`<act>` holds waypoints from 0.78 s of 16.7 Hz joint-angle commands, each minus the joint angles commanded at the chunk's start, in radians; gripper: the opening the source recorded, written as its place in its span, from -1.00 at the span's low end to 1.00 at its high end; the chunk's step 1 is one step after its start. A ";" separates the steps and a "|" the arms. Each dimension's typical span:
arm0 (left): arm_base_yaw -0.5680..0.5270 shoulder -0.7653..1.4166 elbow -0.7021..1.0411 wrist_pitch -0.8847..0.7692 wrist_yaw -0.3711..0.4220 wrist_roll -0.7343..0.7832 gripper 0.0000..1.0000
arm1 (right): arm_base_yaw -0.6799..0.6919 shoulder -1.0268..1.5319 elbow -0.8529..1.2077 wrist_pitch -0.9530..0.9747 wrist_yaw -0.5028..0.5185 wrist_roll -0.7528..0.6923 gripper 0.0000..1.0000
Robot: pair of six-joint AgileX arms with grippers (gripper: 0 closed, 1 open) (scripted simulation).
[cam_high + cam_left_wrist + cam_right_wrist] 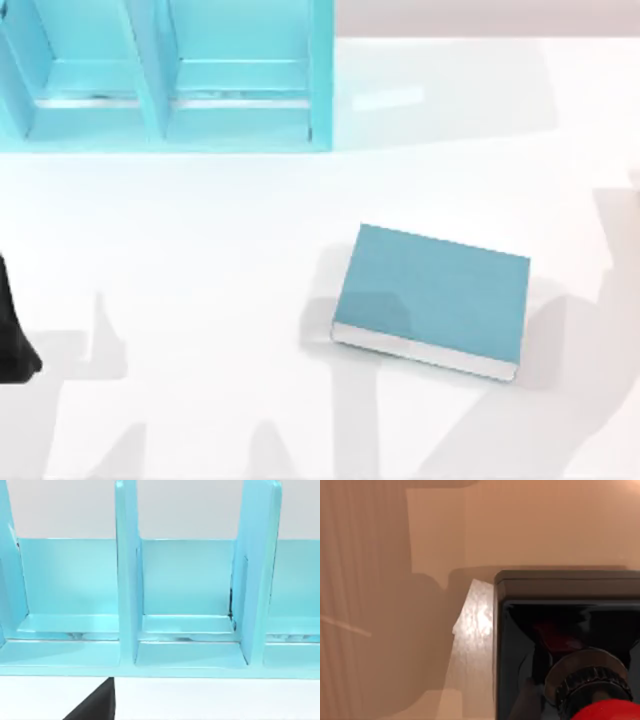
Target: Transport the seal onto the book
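The seal (565,645), a small stamp with a black square block base, a ribbed metal collar and a glossy red round knob, is seen from close above in the right wrist view, the knob nearest the camera and the base against a plain pale surface crossed by broad shadows. Whether the seal is gripped or merely standing cannot be told, but it is away from the book. The flat rectangular hardcover book (432,296) with a plain teal cover and white page edges lies flat on the white table (200,250), right of centre and slightly skewed, its page edges turned to the near side. Far off at the far left of the table stands a larger light-blue shelf unit (160,80) with upright dividers forming open compartments; it is viewed head-on in the left wrist view (127,580). The black left arm (12,330) is parked at the left edge of the table, well apart from the book. A dark wedge of the left gripper (95,707) is seen near the shelf front, and whether its fingers are wide or narrow cannot be told.
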 joint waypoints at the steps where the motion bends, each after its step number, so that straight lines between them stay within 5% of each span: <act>1: 0.000 0.000 0.000 0.000 0.000 0.000 1.00 | 0.000 0.000 0.000 0.000 0.000 0.000 -1.00; 7: 0.000 0.000 0.000 0.000 0.000 0.000 1.00 | 0.058 -0.019 0.071 -0.074 0.001 0.063 -1.00; 13: 0.000 0.000 0.000 0.000 0.000 0.000 1.00 | 0.304 -0.099 0.302 -0.429 -0.002 0.304 -1.00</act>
